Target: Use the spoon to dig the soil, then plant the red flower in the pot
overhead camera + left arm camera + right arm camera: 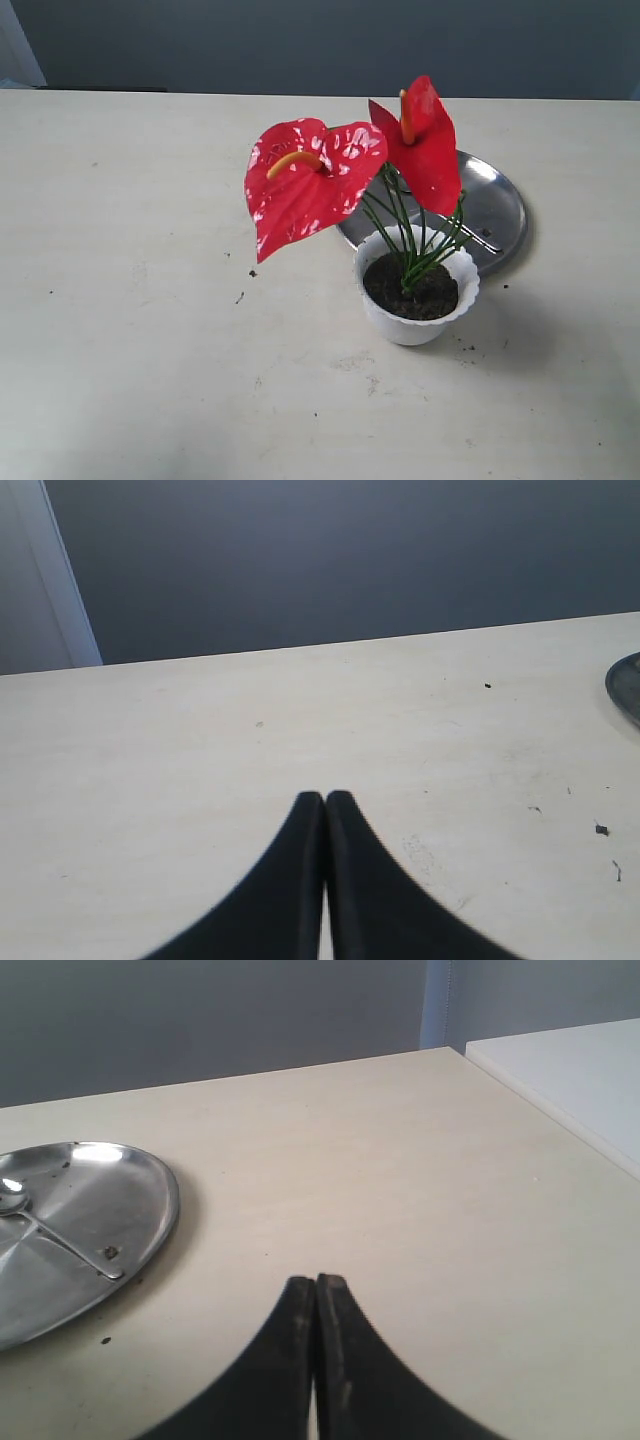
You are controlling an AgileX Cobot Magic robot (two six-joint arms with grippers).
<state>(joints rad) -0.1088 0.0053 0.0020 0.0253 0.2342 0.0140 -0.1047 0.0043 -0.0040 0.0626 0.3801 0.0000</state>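
Observation:
The red flower stands upright in the white scalloped pot, its green stems sunk in the dark soil. The spoon lies on the steel plate, its handle also showing in the exterior view behind the stems, spoon. Neither gripper appears in the exterior view. My left gripper is shut with nothing in it, over bare table. My right gripper is shut and empty too, beside the plate.
The steel plate sits just behind the pot. Soil crumbs dot the cream table. A white surface adjoins the table's edge in the right wrist view. A plate rim shows in the left wrist view.

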